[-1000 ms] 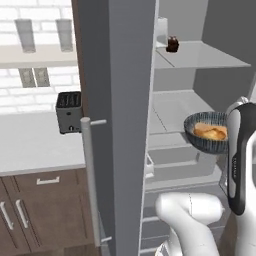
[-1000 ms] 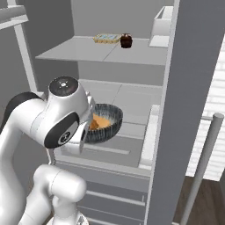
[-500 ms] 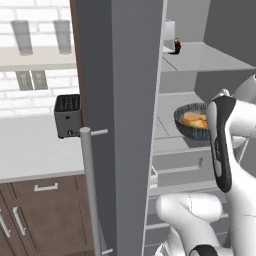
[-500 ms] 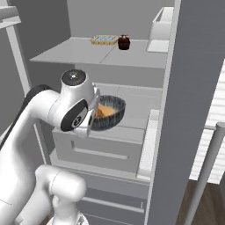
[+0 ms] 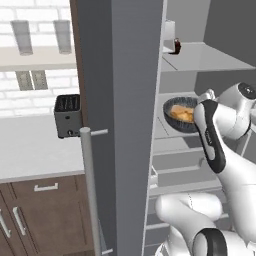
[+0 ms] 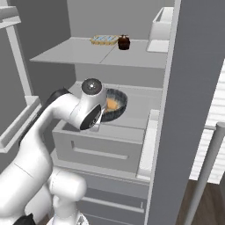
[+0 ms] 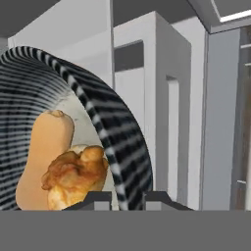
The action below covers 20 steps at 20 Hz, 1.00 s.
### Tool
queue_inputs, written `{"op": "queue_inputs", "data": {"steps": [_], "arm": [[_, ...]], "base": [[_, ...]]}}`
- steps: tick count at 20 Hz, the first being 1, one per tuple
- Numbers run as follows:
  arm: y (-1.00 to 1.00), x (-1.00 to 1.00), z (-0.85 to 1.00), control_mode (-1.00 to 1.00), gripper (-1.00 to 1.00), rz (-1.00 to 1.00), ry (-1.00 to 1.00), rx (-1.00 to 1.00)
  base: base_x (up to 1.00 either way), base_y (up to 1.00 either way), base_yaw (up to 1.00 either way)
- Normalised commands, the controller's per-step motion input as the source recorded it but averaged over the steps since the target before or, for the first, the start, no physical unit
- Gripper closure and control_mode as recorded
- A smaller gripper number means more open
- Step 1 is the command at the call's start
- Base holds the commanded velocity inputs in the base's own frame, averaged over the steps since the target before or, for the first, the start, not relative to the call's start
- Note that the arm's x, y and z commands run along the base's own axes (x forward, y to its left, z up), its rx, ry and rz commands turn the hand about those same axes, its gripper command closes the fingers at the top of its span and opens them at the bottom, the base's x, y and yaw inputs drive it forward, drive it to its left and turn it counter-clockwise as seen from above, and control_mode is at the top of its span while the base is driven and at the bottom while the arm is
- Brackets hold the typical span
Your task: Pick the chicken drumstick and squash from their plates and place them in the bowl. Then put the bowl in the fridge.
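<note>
- On your left, well away from the claw, a dark toaster [image 5: 67,116] stands on the pale bench [image 5: 35,150], against the white brick wall [image 5: 30,82].
- Under that bench you see brown cabinet fronts [image 5: 40,215] with silver bar pulls.
- Up on the shelf above the claw, a small dark jar [image 6: 124,42] stands upright.
- Just beside the jar, on the side away from the white box, lies a flat tray [image 6: 104,40] of pale items; you cannot make out what they are.
- A white box [image 6: 161,24] is fixed to the inside of the fridge door, apart from the jar.
</note>
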Motion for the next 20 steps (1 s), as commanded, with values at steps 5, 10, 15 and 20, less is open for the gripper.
{"op": "queue_inputs", "data": {"steps": [5, 10, 15, 20], "arm": [[0.00, 0.82, -0.40, -1.00, 1.00, 0.00, -0.02, 0.00], [0.00, 0.62, -0.30, -1.00, 1.00, 0.00, 0.02, 0.00], [-0.02, 0.60, -0.34, -1.00, 1.00, 0.00, 0.00, 0.00], [-0.07, 0.60, -0.33, -1.00, 1.00, 0.01, 0.00, 0.02]], "base": [[0.00, 0.00, 0.00], [0.00, 0.00, 0.00], [0.00, 0.00, 0.00], [0.00, 0.00, 0.00]]}}
